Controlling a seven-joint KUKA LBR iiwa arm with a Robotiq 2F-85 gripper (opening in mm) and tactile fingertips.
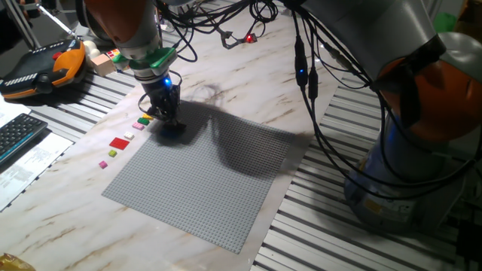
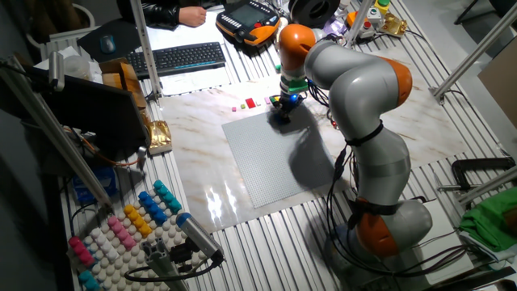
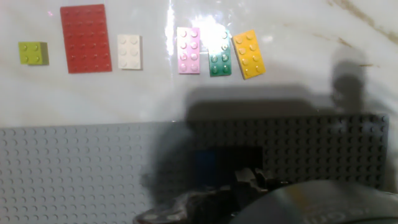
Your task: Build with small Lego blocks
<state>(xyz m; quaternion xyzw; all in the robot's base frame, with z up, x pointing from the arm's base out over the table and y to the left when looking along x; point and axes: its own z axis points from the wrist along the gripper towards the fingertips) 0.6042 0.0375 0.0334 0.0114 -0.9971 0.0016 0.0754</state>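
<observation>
My gripper (image 1: 169,126) is lowered onto the far-left corner of the grey baseplate (image 1: 203,188), also seen in the other fixed view (image 2: 280,115). In the hand view its dark fingers (image 3: 249,183) are blurred, so their state is unclear. Just ahead of them a blue brick (image 3: 204,163) and a black patch (image 3: 233,155) sit on the studs. On the marble beyond the plate's edge lies a row of small Lego blocks: a lime square (image 3: 33,53), a large red plate (image 3: 86,38), a white one (image 3: 129,51), pink (image 3: 188,50), green (image 3: 219,59) and yellow (image 3: 249,54).
An orange-black teach pendant (image 1: 45,64) and a keyboard (image 1: 19,132) lie at the left. Cables (image 1: 226,30) trail across the back. The arm's own base (image 1: 407,165) stands to the right. A tray of big coloured pegs (image 2: 121,234) is off the marble.
</observation>
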